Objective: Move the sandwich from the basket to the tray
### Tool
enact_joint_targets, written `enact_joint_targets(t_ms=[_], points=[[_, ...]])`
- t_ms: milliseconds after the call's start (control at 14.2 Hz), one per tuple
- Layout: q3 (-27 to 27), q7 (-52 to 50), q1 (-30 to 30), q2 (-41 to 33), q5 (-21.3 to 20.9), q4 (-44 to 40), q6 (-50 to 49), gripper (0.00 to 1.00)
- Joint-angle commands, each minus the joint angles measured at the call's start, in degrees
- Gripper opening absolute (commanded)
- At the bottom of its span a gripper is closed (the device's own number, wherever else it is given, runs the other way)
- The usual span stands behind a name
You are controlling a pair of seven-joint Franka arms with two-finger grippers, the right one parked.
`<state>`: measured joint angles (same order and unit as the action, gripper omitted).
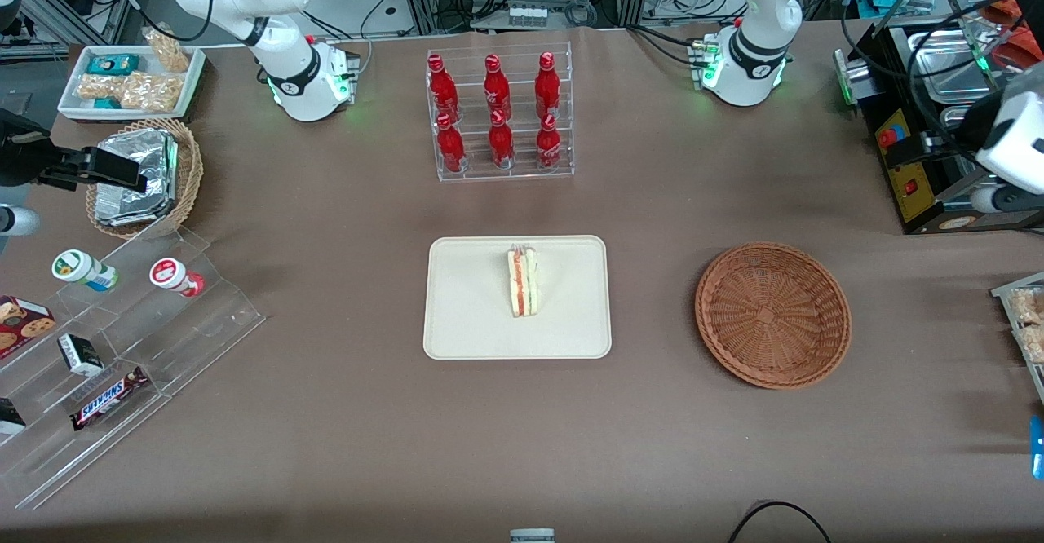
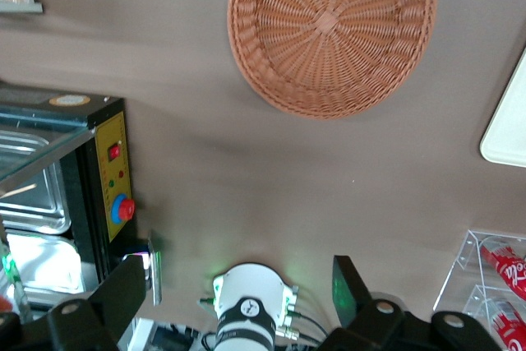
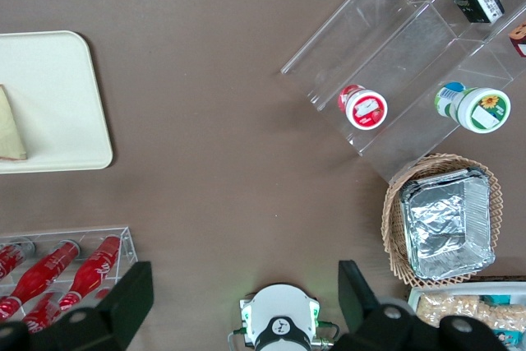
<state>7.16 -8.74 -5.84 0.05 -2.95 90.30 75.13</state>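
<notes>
Sandwich (image 1: 522,282) stands on edge mid-tray (image 1: 465,315), well apart from gripper (image 2: 238,302). Fingers (image 2: 345,289) spread wide, holding nothing, high above table near arm base. Basket (image 1: 772,313) sits at tray's 3 o'clock in front view, nothing inside.

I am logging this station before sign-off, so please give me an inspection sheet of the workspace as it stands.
Surface: brown cloth-covered table, no spills seen.
Job's things: triangular white-bread sandwich lies on the flat cream rectangular tray; shallow reddish-brown wicker basket holds nothing.
Clutter: clear rack of six red bottles; deeper tan basket with foil packets; clear stepped stand with snacks; white snack tray.
Grippers: left arm's gripper open, raised above bare table between the basket and the black control box.
Cables: black cable at the table's front edge.
Surroundings: metal framing and wiring.
</notes>
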Motion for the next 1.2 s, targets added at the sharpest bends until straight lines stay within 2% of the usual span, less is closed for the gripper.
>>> enact_joint_targets(t_ms=[0,352,704,1127], points=[[2.14,1.01,-0.23,-4.8,0.13,5.07,3.1,1.0],[2.86,4.77,-0.75,-4.27,0.31,4.54,7.49,1.0],[2.77,4.79,-0.67,-1.91,0.4,0.76,6.7,1.0],[2.77,4.61,-0.58,-1.37,0.31,0.67,6.88,1.0]])
